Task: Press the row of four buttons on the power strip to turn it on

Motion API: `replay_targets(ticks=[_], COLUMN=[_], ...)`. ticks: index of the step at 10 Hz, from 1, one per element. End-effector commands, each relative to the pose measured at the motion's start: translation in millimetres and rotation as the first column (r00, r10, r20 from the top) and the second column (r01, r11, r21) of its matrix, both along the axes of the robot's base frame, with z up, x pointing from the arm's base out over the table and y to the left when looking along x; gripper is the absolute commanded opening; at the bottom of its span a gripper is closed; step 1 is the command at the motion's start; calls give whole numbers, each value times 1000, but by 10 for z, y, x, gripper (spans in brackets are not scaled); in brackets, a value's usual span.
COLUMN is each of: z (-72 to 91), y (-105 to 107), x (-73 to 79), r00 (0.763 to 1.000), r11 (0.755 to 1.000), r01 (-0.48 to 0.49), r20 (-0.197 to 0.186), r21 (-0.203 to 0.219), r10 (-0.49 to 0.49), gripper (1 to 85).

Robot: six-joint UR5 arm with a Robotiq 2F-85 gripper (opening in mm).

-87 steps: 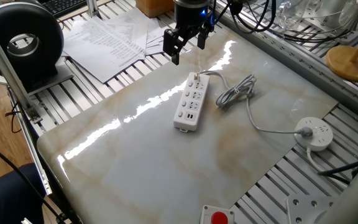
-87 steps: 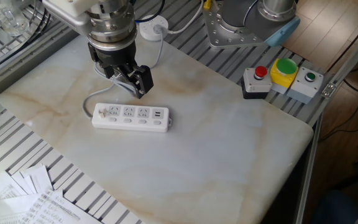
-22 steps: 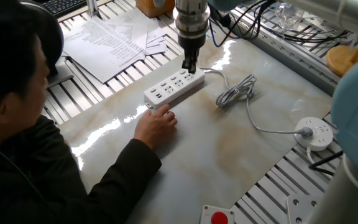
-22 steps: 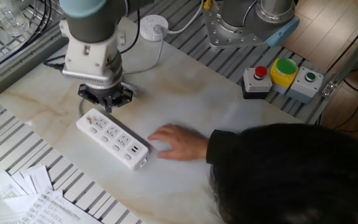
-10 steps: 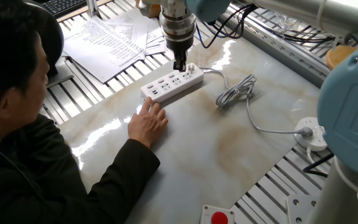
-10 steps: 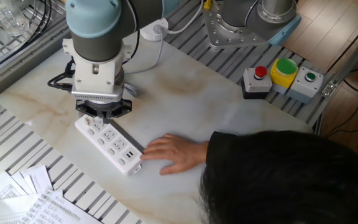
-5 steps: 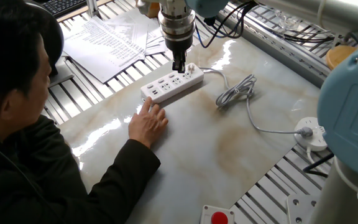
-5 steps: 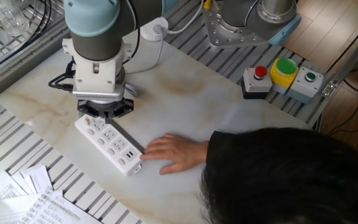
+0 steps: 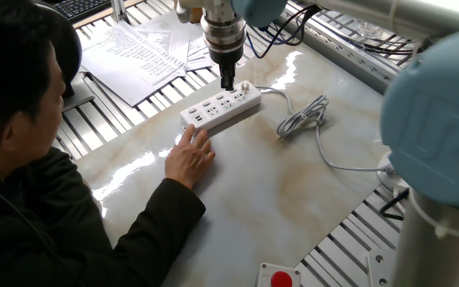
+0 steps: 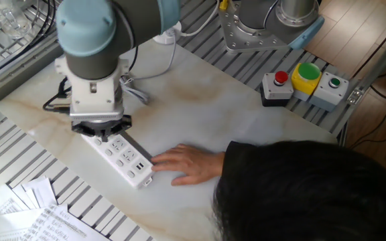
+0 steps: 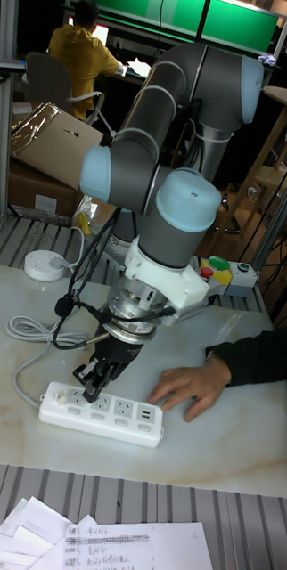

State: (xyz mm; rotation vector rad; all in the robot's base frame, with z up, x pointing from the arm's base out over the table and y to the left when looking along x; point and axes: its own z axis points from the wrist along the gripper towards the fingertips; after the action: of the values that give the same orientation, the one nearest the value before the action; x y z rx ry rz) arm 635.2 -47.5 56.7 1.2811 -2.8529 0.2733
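Note:
The white power strip (image 9: 221,108) lies slanted on the marble table, with its cable leaving from the far end. My gripper (image 9: 227,80) points straight down with its fingers shut, its tip at the strip's far long edge near the cable end. In the tall fixed view the gripper (image 11: 92,386) stands over the left end of the power strip (image 11: 102,414). My wrist hides part of the gripper in one other fixed view, and its black base still shows there. The row of four buttons (image 10: 115,163) runs along one long edge, too small to tell apart.
A person's hand (image 9: 190,155) rests flat on the table at the strip's USB end, and the person's head and arm fill the near left. A coiled cable (image 9: 303,119) lies to the right. Papers (image 9: 146,49) lie at the back. A button box (image 10: 300,80) stands at the table edge.
My wrist has come down to the strip and turned, and my upper arm joints have swung. The strip has been turned, and the person's hand has come onto the table.

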Motion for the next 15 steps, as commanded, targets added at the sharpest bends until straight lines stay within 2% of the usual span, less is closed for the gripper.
replay_targets(ticks=[1,3,4,5,7,8,10,12,15], z=[-39,-110,-100,-97,-131,-149,-224,-284,-198], y=[-84,-147,-188,-164,-137,-89,-71,-152,-230], x=[67,1,29,82,131,131,58,24,-73], r00=[999,995,992,989,987,988,992,991,992], r11=[998,995,992,988,987,987,988,988,989], r01=[-54,-96,-125,-149,-157,-151,-129,-130,-129], r20=[0,-14,-1,21,34,36,24,25,7], r21=[11,27,20,31,36,53,87,85,78], r10=[54,97,125,148,156,149,127,129,129], gripper=[10,10,10,10,10,10,10,10,10])
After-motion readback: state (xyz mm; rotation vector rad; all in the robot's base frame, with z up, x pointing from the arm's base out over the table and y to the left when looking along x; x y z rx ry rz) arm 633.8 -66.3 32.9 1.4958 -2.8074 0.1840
